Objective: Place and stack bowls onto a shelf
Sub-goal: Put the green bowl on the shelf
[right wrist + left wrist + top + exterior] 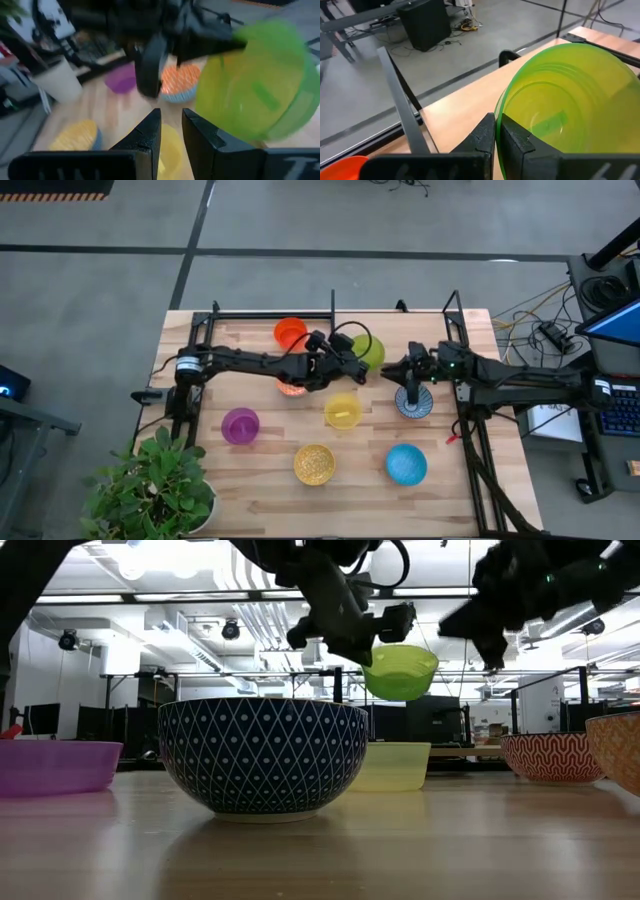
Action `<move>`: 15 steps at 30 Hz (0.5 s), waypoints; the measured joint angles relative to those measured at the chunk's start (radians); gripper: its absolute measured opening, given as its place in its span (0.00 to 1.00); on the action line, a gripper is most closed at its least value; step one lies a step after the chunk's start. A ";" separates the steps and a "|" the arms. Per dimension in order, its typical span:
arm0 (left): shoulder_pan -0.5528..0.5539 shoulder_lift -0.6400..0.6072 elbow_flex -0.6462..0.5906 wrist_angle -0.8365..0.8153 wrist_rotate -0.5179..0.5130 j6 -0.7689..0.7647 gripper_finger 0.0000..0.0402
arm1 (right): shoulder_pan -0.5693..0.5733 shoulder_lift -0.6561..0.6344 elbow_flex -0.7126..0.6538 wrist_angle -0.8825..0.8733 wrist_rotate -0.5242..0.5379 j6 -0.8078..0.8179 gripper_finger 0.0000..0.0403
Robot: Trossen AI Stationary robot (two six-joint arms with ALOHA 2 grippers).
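Note:
My left gripper is shut on the green bowl and holds it in the air over the table's middle. My right gripper hovers just right of that bowl, open by a narrow gap, touching nothing. Below it the blue-and-white patterned bowl stands on the table. The red-orange bowl sits by the shelf's black posts at the far edge. The orange patterned bowl lies partly under my left arm. The yellow, purple, gold patterned and light blue bowls rest on the table. My left gripper pinches the green bowl's rim on the side toward the table's left, one finger inside the bowl and one outside. The fingers slant down from the table's left. The bowl hangs clear of the table, nearly upright.
A potted plant stands at the near left corner. Black frame rails run along the table's right side, and cables and equipment lie beyond the right edge. Bare wood shows between the near row of bowls and the near edge.

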 joint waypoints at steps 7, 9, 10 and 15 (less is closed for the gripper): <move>0.021 0.002 0.000 -0.003 0.002 0.023 0.00 | 0.000 -0.030 0.033 -0.052 -0.008 0.002 0.17; 0.026 0.005 0.000 -0.007 -0.010 0.020 0.00 | 0.000 -0.033 0.034 -0.062 -0.008 0.007 0.17; 0.026 0.006 0.000 -0.009 -0.023 0.014 0.00 | 0.000 -0.035 0.034 -0.073 -0.008 0.011 0.17; 0.023 0.018 -0.001 -0.007 -0.065 0.018 0.00 | 0.000 -0.036 0.034 -0.113 -0.008 0.008 0.17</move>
